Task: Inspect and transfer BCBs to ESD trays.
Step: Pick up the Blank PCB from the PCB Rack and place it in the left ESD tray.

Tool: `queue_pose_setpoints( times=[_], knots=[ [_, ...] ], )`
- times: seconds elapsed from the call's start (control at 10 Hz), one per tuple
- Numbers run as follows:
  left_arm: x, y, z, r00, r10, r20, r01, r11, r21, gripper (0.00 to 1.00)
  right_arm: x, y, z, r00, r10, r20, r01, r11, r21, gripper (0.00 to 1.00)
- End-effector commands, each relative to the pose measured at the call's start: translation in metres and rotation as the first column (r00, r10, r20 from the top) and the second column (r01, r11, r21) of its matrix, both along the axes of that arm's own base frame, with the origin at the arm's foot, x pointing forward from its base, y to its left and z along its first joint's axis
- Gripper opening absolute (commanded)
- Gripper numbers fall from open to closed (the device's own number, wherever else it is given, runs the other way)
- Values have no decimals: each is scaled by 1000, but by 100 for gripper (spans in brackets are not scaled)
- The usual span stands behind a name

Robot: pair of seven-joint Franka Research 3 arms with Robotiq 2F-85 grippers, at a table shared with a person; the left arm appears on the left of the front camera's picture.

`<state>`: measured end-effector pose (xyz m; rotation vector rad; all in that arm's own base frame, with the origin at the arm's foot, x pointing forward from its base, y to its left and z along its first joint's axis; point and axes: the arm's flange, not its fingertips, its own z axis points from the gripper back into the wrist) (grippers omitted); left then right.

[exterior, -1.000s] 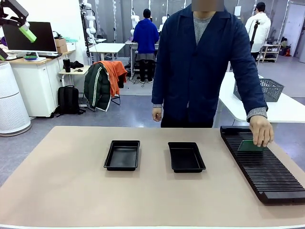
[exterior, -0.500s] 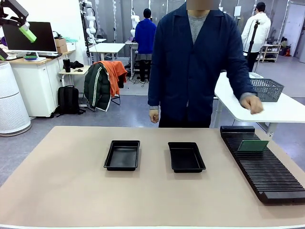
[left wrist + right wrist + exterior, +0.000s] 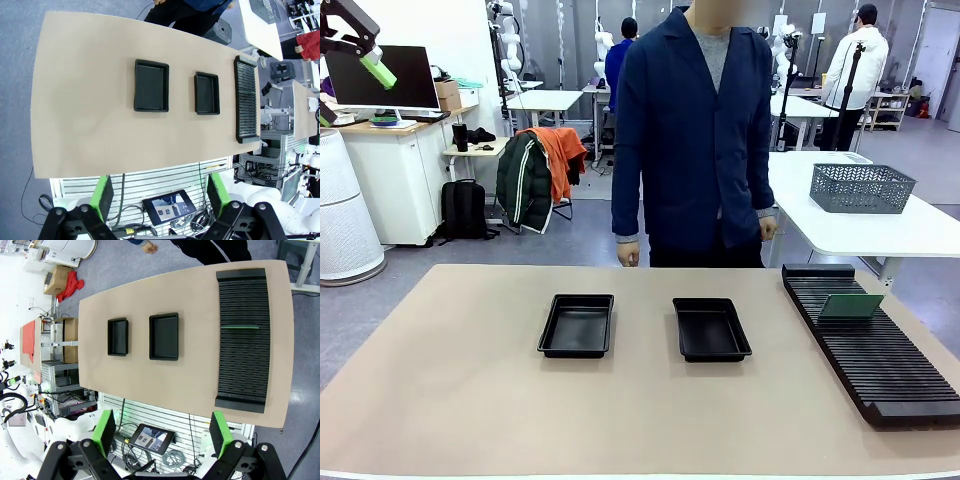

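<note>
Board [image 3: 851, 305] is standing in rack [image 3: 880, 370], seemingly light and stiff; pinch its top edge. Left gripper [image 3: 160, 196], right gripper [image 3: 162, 434] are gaping.

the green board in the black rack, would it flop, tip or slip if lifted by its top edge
Probably stiff: the board stands on edge, its top line straight. Likely light: it looks very thin from above. Seated only in a rack slot, it might tip if pushed.

No legible text, label, brand or number on anything here.
</note>
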<state>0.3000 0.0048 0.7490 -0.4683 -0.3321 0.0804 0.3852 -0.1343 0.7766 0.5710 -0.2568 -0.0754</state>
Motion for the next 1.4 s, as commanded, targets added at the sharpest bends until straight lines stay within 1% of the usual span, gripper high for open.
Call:
queue_pose_setpoints(
  times=[0.0, 0.1, 0.2, 0.3, 0.4, 0.5, 0.6, 0.8, 0.9, 1.0, 1.1, 1.2, 1.3],
  knots=[
    [0, 0, 1, 1000, 2, 4, -2, 1000, 0, 100, 0, 0, 0, 1000, 0, 0, 0, 1000, 0, 100],
    [0, 0, 1, 1000, 2, 4, -2, 1000, 0, 100, 8, 4, -6, 999, 45, 24, -44, 998, -35, 100],
    [0, 0, 1, 1000, 2, 4, -2, 1000, 0, 100, 13, 8, -15, 992, 120, 44, -115, 987, -109, 100],
    [0, 0, 1, 1000, 2, 4, -2, 1000, 0, 100, 18, 11, -28, 975, 217, 52, -203, 958, -202, 100],
    [0, 0, 1, 1000, 2, 4, -2, 1000, 0, 100, 25, 20, -45, 945, 325, 49, -299, 913, -278, 100],
    [0, 0, 1, 1000, 2, 4, -2, 1000, 0, 100, 28, 27, -60, 904, 425, 52, -384, 857, -345, 100],
    [0, 0, 1, 1000, 2, 4, -2, 1000, 0, 100, 33, 35, -76, 844, 534, 56, -466, 780, -418, 100],
    [0, 0, 1, 1000, 2, 4, -2, 1000, 0, 100, 45, 42, -116, 717, 697, 19, -587, 619, -522, 100],
    [0, 0, 1, 1000, 2, 4, -2, 1000, 0, 100, 52, 47, -138, 619, 785, 4, -650, 515, -560, 100],
    [0, 0, 1, 1000, 2, 4, -2, 1000, 0, 100, 56, 57, -157, 542, 839, -43, -686, 413, -599, 100],
    [0, 0, 1, 1000, 2, 4, -2, 1000, 0, 100, 62, 64, -175, 470, 879, -83, -708, 319, -629, 100],
    [0, 0, 1, 1000, 2, 4, -2, 1000, 0, 100, 68, 69, -193, 373, 921, -110, -731, 219, -646, 100],
    [0, 0, 1, 1000, 2, 4, -2, 1000, 0, 100, 74, 73, -209, 285, 947, -152, -752, 122, -648, 100]
  ],
)
